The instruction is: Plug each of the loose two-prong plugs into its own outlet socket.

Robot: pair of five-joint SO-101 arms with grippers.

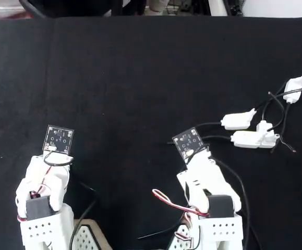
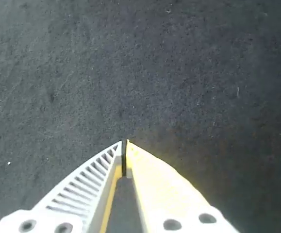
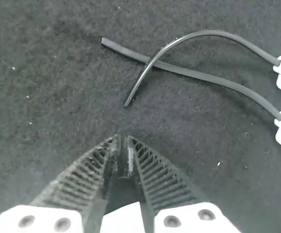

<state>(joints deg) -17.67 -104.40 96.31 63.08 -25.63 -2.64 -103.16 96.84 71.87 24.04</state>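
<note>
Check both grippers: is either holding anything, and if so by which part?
Nothing is held. The left gripper and the right gripper are both shut on nothing. The white plugs lie loose on the black cloth, apart from both.

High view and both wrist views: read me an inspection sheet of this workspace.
Surface: black cloth covers the table.
Job's things: several white plug or socket pieces on the right side, neither gripper touching them.
Clutter: nothing seen.
Grippers: left gripper shut, empty, over bare cloth; right gripper shut, empty, near two cable ends.
Cables: black cables loop among the white pieces; two ends cross.
Surroundings: items beyond the far edge, unidentifiable.
</note>
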